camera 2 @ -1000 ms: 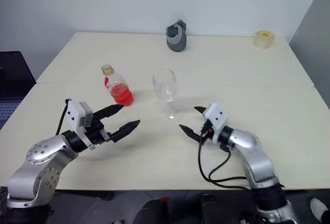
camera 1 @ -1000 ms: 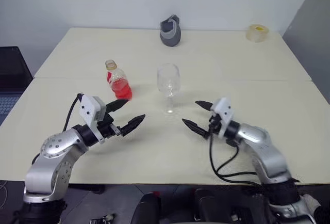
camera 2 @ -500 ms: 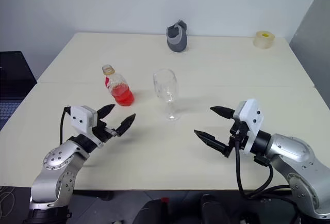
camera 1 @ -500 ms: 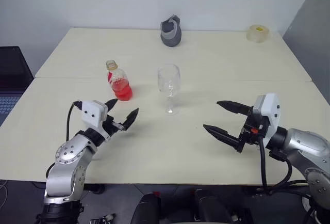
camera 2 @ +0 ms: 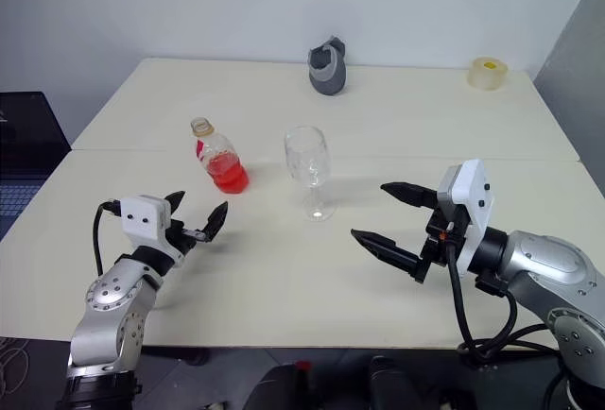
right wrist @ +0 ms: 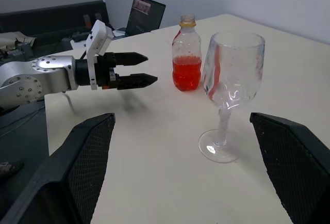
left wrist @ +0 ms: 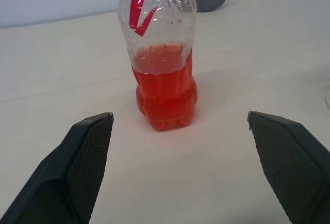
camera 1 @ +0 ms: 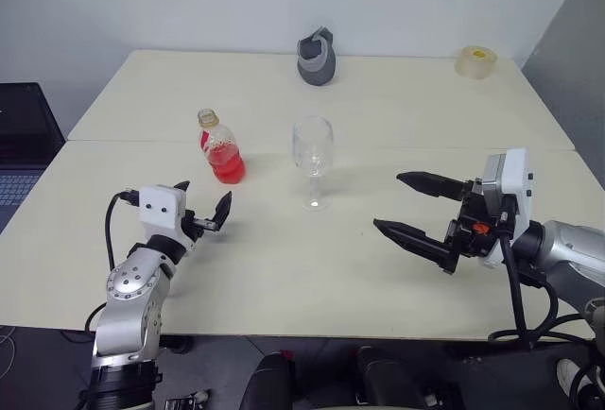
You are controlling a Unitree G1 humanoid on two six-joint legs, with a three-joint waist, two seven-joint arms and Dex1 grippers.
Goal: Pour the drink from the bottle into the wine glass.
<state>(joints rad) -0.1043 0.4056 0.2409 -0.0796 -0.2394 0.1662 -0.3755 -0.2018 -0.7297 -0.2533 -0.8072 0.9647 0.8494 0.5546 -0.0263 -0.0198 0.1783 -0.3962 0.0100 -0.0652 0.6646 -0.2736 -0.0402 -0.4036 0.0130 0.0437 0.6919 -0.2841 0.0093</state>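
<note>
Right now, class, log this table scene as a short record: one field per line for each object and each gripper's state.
bottle: upright on the table, about half full of the red drink, yellow ring at the neck
wine glass: upright, empty, beside the bottle and apart from it
left gripper: fingers open, pointing at the bottle, not touching it
right gripper: fingers open, holding nothing, short of the glass
grey cup-like object: far edge of the table
tape roll: far right corner

Bottle [camera 2: 220, 156] beside wine glass [camera 2: 309, 166]
</note>
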